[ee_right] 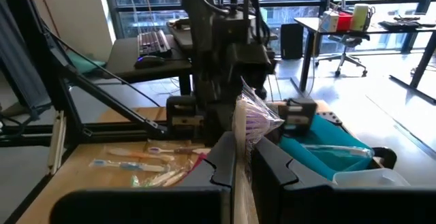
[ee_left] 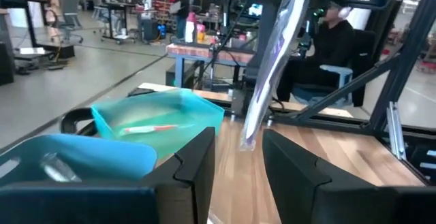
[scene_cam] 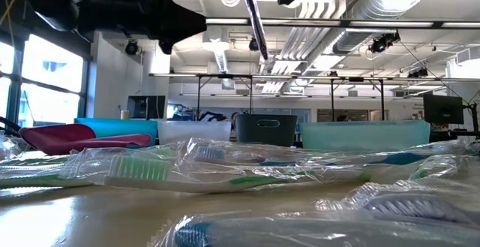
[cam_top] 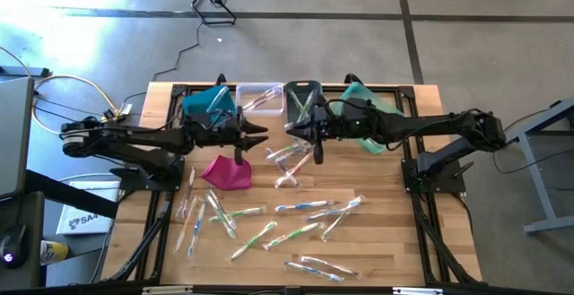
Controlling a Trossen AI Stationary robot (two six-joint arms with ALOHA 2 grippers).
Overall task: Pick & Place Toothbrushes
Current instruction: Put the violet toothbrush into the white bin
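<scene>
Several wrapped toothbrushes [cam_top: 269, 223] lie scattered on the wooden table's near half. One more wrapped toothbrush [ee_left: 272, 60] hangs above the table's middle, with my right gripper [ee_right: 243, 146] shut on it. My left gripper [ee_left: 238, 146] faces it from the table's left side, level and open. The hanging toothbrush's lower end [ee_left: 248, 141] is just beyond the left gripper's fingertips, with nothing between the fingers. In the high view the two grippers [cam_top: 260, 134] [cam_top: 291, 134] stand tip to tip in front of the bins. My right gripper pinches the wrapped toothbrush between its two fingers, which come level from the table's right side and lie across it. The purple-bristled head [ee_right: 255, 118] shows just past the fingertips. The toothbrush hangs tilted, its lower end [scene_cam: 262, 46] clear of the table.
Along the far edge stand a blue bin [cam_top: 208, 105], a clear bin [cam_top: 260, 98], a grey bin [cam_top: 303, 98] and a teal bin [cam_top: 368, 107]. A magenta pouch [cam_top: 227, 171] lies left of the middle. A person sits beyond the table in the left wrist view.
</scene>
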